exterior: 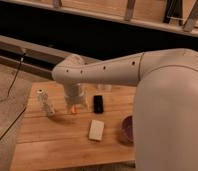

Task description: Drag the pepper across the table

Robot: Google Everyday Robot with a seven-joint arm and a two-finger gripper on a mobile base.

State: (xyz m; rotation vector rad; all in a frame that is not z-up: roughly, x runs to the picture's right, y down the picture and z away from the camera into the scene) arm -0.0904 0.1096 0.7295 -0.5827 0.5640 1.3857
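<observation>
The pepper (73, 109) is a small orange-red thing on the light-brown wooden table (52, 142), just under my gripper. My gripper (75, 103) hangs from the white arm at the table's middle back and is still well above the pepper, hiding most of it. Only the pepper's lower tip shows between the gripper's lower parts.
A clear plastic bottle (45, 103) stands left of the gripper. A black rectangular object (98, 103) lies just right of it. A white block (96, 129) lies in front, and a dark purple bowl (127, 129) sits at the right, partly behind my arm.
</observation>
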